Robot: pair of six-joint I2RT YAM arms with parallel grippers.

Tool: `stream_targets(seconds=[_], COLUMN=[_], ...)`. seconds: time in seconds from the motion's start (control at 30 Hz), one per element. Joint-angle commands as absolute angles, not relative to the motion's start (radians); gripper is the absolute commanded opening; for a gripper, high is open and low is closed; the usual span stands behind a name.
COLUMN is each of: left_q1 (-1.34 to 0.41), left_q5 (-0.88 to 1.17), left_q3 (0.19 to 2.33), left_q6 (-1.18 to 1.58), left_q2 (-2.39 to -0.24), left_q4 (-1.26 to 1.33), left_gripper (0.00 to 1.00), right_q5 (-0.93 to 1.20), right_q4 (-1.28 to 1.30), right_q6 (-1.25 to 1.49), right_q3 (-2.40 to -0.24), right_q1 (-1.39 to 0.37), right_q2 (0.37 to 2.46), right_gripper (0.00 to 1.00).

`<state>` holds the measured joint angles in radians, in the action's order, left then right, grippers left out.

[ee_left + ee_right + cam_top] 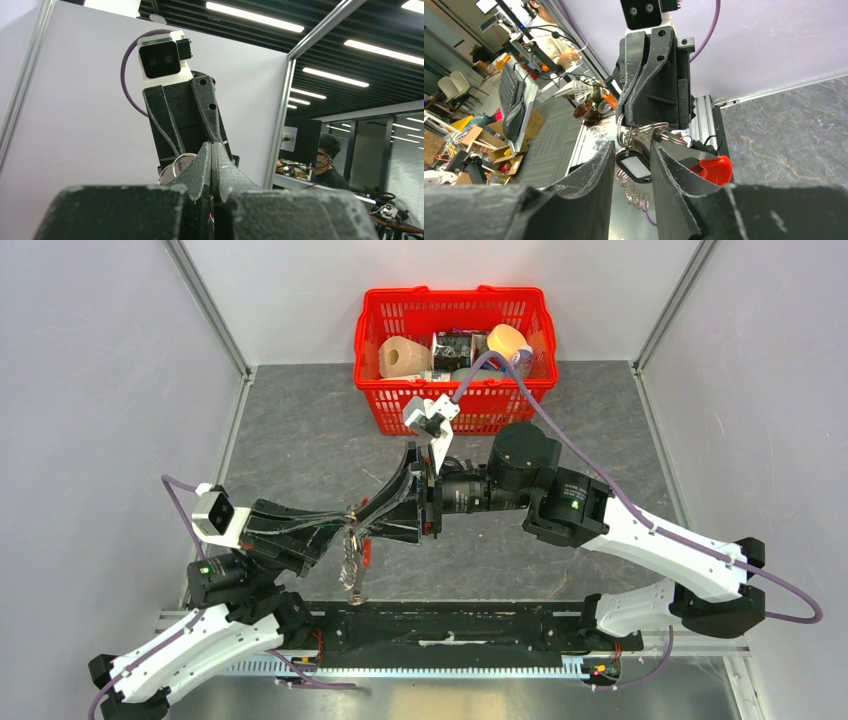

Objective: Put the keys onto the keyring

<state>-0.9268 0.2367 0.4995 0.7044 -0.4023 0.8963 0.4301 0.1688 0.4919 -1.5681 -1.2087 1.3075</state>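
Observation:
My left gripper [345,526] is shut on the keyring [352,562] and holds it in the air above the table, with the bunch hanging below. In the left wrist view the left gripper [212,150] is closed, and silvery rings [172,167] show just behind it. My right gripper [362,520] faces the left one tip to tip. In the right wrist view the right gripper [631,147] is open, its jaws on either side of the silvery ring cluster [644,131]. The white tag [639,168] and red strap [712,170] hang beyond. I cannot make out the small black-headed key.
A red basket [455,392] with a paper roll [403,358] and other items stands at the back centre, just behind the right wrist. A black rail [450,625] runs along the near edge. Walls enclose the grey table [300,430] on both sides.

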Motion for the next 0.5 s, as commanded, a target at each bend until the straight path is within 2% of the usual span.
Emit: stream_targets(seconds=[0.0,0.27,0.47], left_q1=[-0.925,-0.925,-0.925], left_q5=[0.21,0.208,0.204], left_q3=[0.497,0.491,0.492], left_q6=[0.716,0.716,0.715], left_q2=[-0.391,-0.389,-0.384], left_q4=[0.934,0.933,0.931], left_gripper=[0.02,0.02,0.02], right_q5=[0.409,0.395,0.397], right_q4=[0.106,0.087,0.093], right_q6=[0.46,0.453,0.451], right_q3=[-1.609,-1.603,-1.602], right_q1=[-1.219,-1.225,-1.229], right_q2=[1.304,1.298,1.301], right_gripper=[0.37,0.36,0.29])
